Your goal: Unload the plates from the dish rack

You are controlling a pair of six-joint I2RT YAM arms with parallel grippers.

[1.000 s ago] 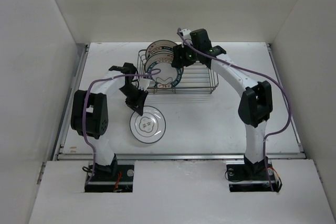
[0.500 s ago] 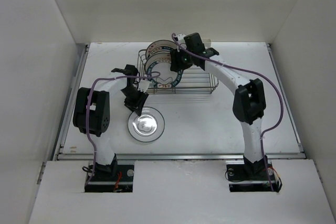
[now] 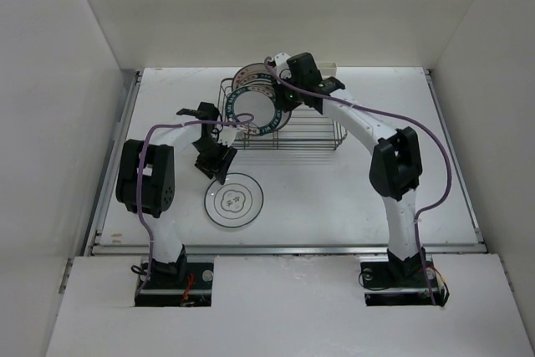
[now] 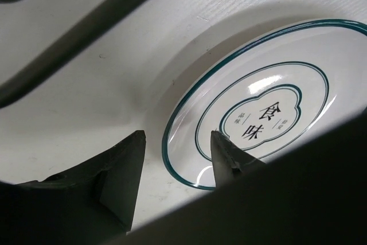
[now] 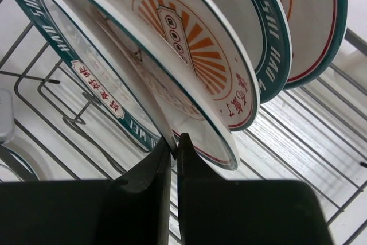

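Pinching the rim of the front plate [image 5: 69, 61], the teal-banded one standing upright at the left end of the dish rack [image 3: 309, 133], the right gripper [image 5: 173, 148] is closed tight on it. I think this is bc a thin standing plate can only be taken by its edge and lifted w/o knocking the other plates [image 5: 195, 38] just behind it. The left gripper [image 4: 175, 158] hangs just in front of the dish rack w/ jaws apart, holding nothing, its tips on either side of the rim of the flat plate [image 4: 269, 119], which lies on the table [image 3: 376, 181], prob. to keep unloaded ones away from the wires.
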